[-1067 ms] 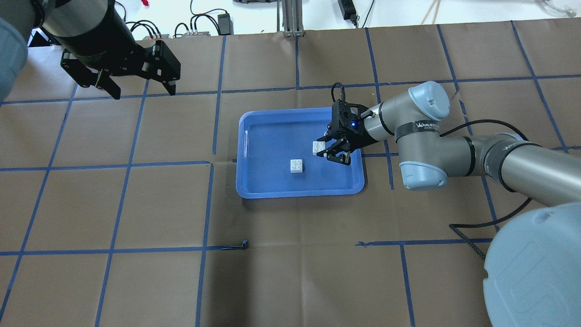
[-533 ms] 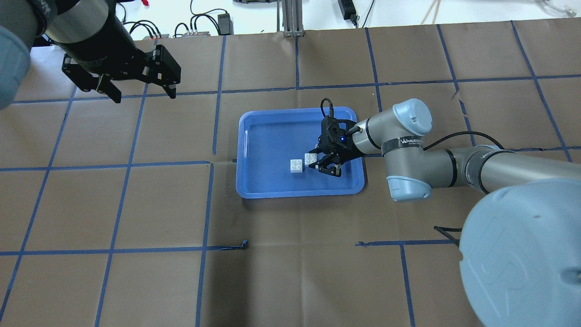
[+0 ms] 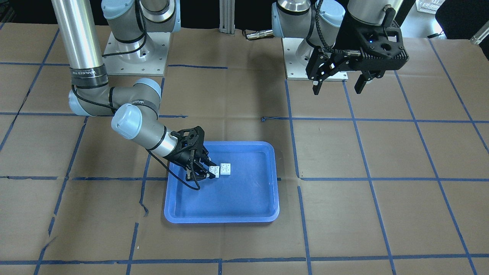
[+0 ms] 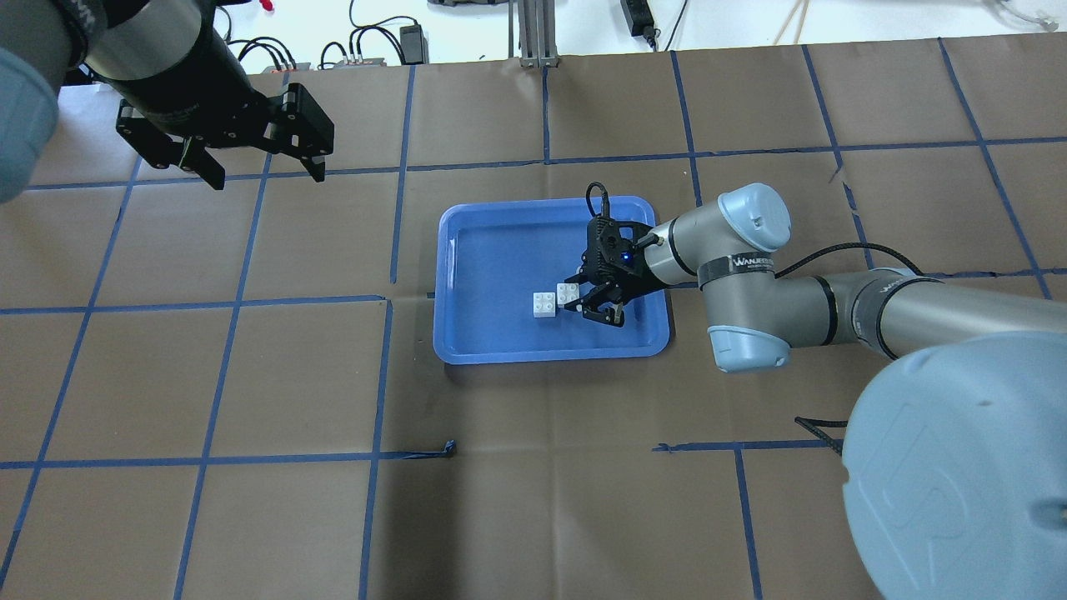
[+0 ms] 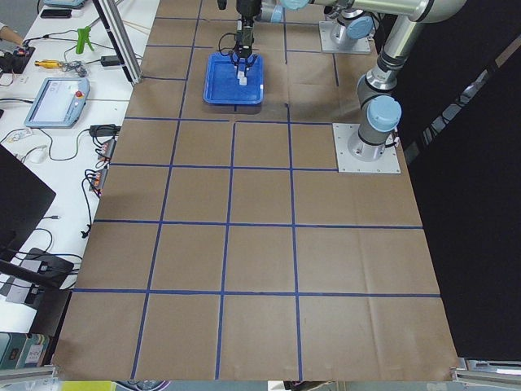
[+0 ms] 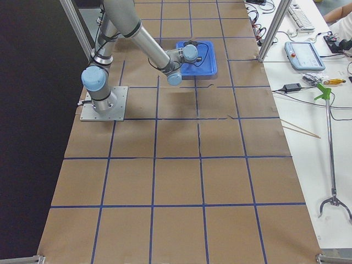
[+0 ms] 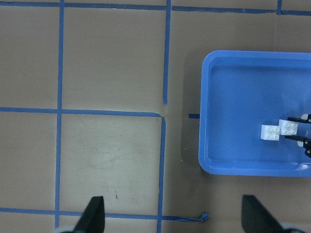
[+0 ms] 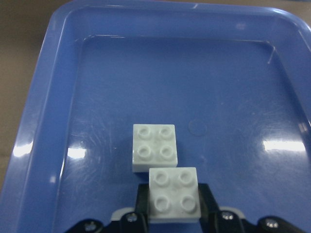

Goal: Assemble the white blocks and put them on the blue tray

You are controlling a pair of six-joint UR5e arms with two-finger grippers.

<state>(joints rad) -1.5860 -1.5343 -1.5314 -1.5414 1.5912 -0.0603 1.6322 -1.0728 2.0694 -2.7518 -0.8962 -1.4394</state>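
Observation:
The blue tray (image 4: 467,275) lies mid-table. One white block (image 4: 545,304) lies on its floor, studs up. My right gripper (image 4: 575,296) is shut on the other white block (image 4: 568,292) and holds it low over the tray, right beside the lying one. In the right wrist view the held block (image 8: 174,194) sits between the fingers (image 8: 206,201), and its far edge meets the lying block (image 8: 154,147). In the front view the two blocks (image 3: 214,171) (image 3: 225,169) are side by side. My left gripper (image 4: 267,171) is open and empty, high above the table's far left.
Brown paper with a blue tape grid (image 4: 392,300) covers the table. A loose curl of tape (image 4: 448,448) lies in front of the tray. The right gripper reaches over the tray's right rim. Cables and power bricks (image 4: 400,37) lie beyond the far edge.
My right gripper has lowered its white block and moved it a little leftward and toward the robot, up to the lying block. In the last half second it barely moved. The left gripper stayed about where it was.

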